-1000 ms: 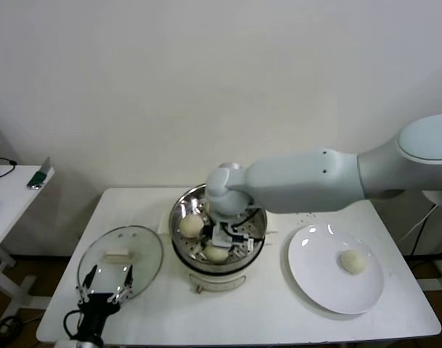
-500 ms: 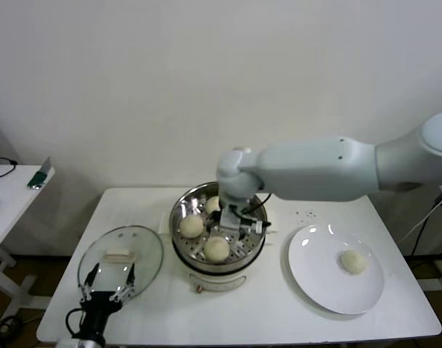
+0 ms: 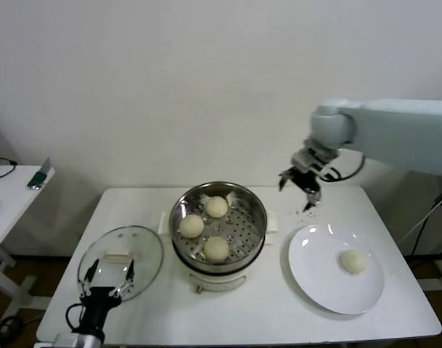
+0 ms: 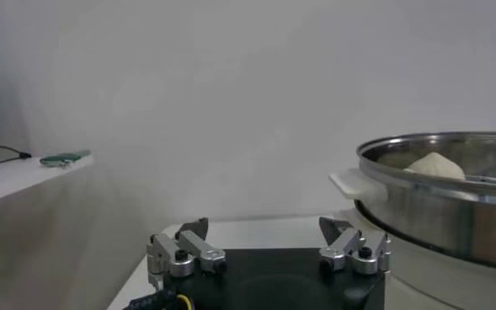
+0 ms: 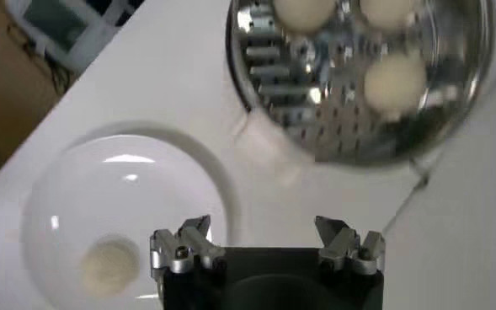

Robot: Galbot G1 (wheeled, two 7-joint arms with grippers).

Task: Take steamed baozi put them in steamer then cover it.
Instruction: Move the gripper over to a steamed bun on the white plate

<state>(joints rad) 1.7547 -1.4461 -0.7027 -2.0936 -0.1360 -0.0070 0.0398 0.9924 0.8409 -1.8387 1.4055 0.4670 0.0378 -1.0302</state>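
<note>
Progress, read left to right across the counter (image 3: 235,319). At the near left corner the left gripper (image 3: 107,279) is idling low at the counter edge, jaws spread wide and holding nothing. Just beyond it the cover (image 3: 121,262) is lying flat on the counter beside the steamer, not on it, cream handle up. So the covering step is not yet done.

In the middle the steamer (image 3: 218,222) is sitting on its cream pot base, open. Three steamed baozi (image 3: 216,249) are resting on the perforated bottom, set apart from one another, roughly in a triangle.

To the right a white plate (image 3: 318,275) is carrying the last bun (image 3: 352,262), alone, toward its right side. Above the far right of the counter, behind the plate, the right gripper (image 3: 300,183) is hanging in the air with jaws wide and empty; its wrist view is looking down on both plate and steamer.

Judgement: three of four buns placed; one transfer and the lid are remaining.

Surface: white rectangular counter, a few dark specks showing near the plate's far edge. Room: plain white wall behind; a second white table (image 3: 10,192) is standing at far left with a small green object and cables on it.
</note>
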